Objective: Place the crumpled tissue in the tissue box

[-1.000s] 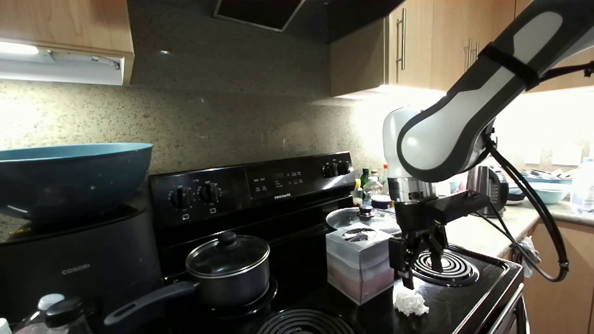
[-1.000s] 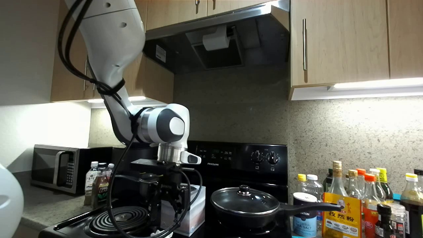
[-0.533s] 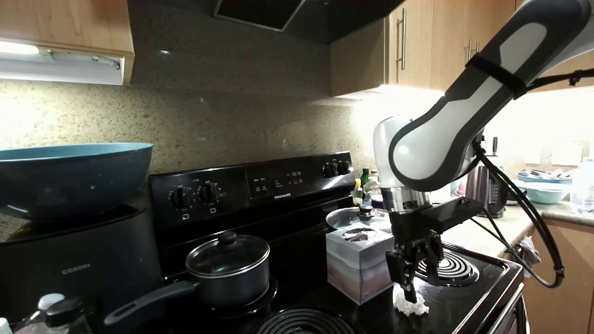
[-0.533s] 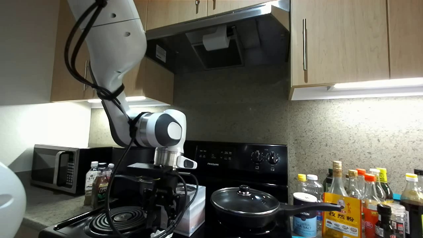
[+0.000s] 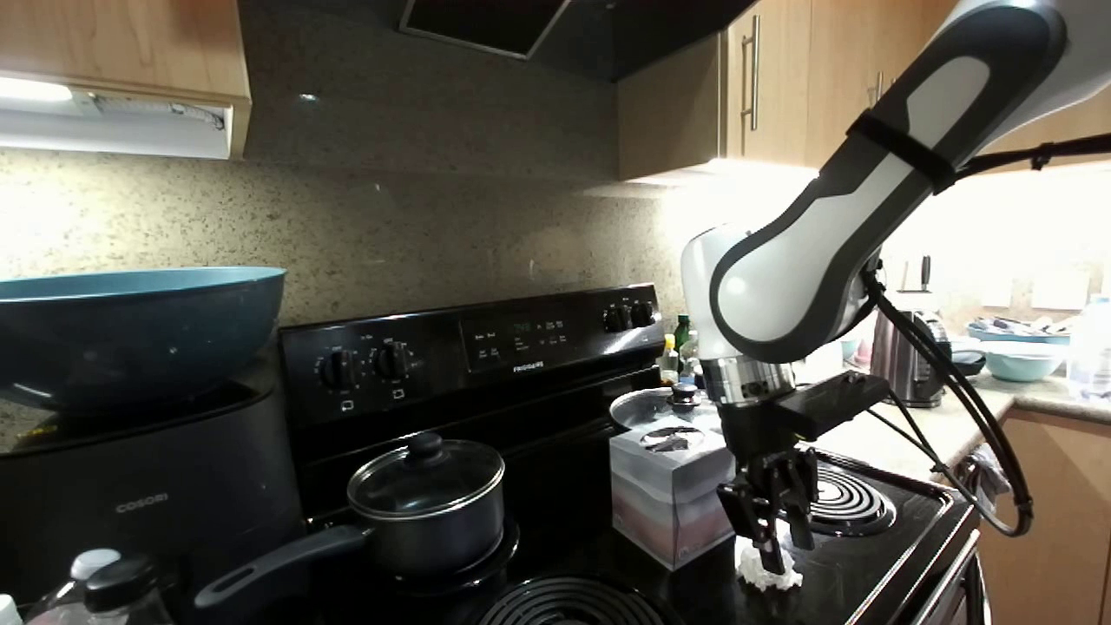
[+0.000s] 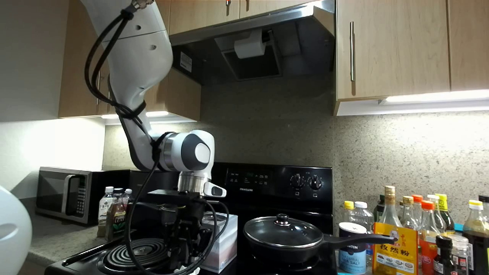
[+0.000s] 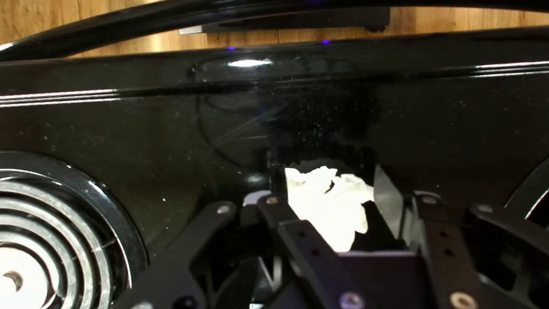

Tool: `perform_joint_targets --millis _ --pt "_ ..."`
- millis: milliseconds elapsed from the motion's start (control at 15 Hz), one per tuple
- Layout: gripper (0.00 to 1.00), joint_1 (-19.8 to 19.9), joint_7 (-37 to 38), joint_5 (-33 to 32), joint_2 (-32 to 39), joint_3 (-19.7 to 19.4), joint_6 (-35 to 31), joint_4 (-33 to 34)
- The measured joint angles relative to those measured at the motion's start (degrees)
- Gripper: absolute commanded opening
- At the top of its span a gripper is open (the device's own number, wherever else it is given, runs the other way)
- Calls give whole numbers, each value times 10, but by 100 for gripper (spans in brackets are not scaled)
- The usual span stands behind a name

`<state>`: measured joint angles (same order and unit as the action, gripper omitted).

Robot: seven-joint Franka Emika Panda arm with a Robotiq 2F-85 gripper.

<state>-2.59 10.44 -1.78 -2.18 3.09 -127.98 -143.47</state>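
"Well, where's the crumpled tissue (image 7: 328,208) from where you stand?"

"Down between the fingers (image 7: 388,202) of the gripper (image 7: 330,184), resting on the stovetop (image 7: 163,128). They're parted, the gap about as broad as the wad."

"Clamped on it?"

"Doesn't look it. Low in the gap, a dark sliver shows between the wad and one finger. Farther out I can't tell whether anything touches, and in the wrist view the other finger's linkage covers that edge."

"And the tissue box (image 5: 668,503)?"

"Upright, just beside the jaws, its opening facing up. The gripper overlaps its edge, so I can't say whether the two touch."

"Is the wad plain to see?"

"In the wrist view, yes. In an exterior view one fingertip (image 5: 772,558) hangs in front of its middle. In an exterior view a looping cable (image 6: 128,233) crosses before it, only a pale scrap shows under the jaws, and the bottom edge cuts off the rest."

"The fingertips there?"

"Lost, black on black. And glare in the wrist view burns most of the paper's folds away."
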Motion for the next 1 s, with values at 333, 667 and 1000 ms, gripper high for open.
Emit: perform_joint_targets --millis 333,667,1000 --pt "100 0 0 0 1 0 -2 0" --pt "96 0 0 0 15 0 -14 3" --pt "54 0 0 0 44 0 -15 17"
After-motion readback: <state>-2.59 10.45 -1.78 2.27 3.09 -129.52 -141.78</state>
